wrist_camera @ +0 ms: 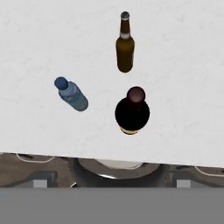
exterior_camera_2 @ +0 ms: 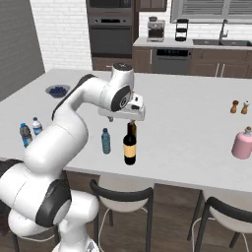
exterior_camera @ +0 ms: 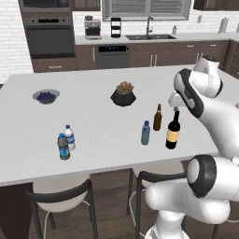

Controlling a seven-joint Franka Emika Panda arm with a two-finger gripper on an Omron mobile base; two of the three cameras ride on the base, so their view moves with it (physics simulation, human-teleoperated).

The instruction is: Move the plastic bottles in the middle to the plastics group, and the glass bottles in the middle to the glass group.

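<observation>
At the counter's left front stand the clear bottle and the dark bottle, close together. Mid-counter, upright and apart: the blue bottle, the plain brown bottle, then the labelled brown bottle. The gripper hangs directly over the labelled bottle's neck; jaw spread cannot be judged. Far right sits the pink vessel.

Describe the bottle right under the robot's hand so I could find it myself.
On the white island counter, near its front edge, three bottles stand together. It is the labelled bottle, nearest the edge, under the hand. Unlike the plain brown bottle and the blue water bottle, it has a yellowish label.
</observation>
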